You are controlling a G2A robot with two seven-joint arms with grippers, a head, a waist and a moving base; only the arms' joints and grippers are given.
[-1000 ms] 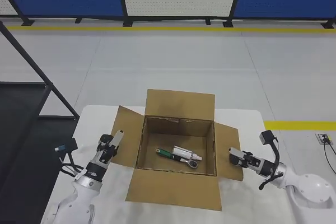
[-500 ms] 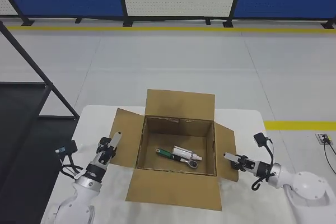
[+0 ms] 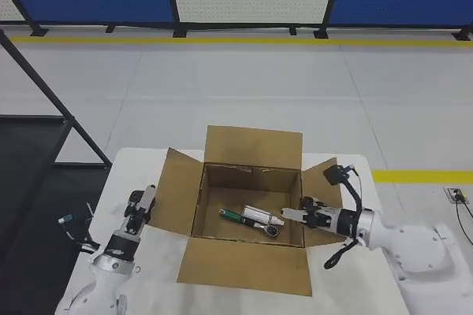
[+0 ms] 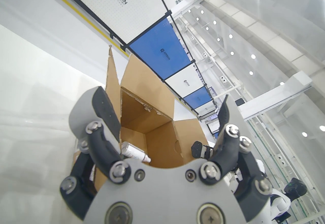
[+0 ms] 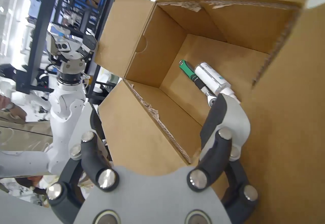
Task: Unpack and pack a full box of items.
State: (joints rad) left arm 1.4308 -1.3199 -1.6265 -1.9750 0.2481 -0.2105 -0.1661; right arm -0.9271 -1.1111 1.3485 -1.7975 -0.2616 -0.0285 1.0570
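- Since a second ago, in the top view, the right gripper (image 3: 293,214) has swung in from outside the side flap, over the rim of the cardboard box (image 3: 252,148). It now hangs well above the ratchet wrench (image 3: 238,216) and the white spray bottle (image 3: 259,213) on the box floor. The left gripper (image 3: 145,198) has drawn back a little from the opposite flap. My guess is that unpacking is about to start, since both items are still inside.
- Left wrist view: the left gripper (image 4: 162,99) is spread wide and holds nothing. It sits outside the box (image 4: 162,138), where the bottle (image 4: 133,152) peeks over the edge. The wall panels (image 4: 111,4) behind carry a printed logo.
- Right wrist view: the right gripper (image 5: 157,113) is parted wide and empty — one finger sits well above the wrench's (image 5: 189,68) metal head, not touching as far as I can tell. The bottle (image 5: 212,77) lies against the wrench, with a label too small to read.
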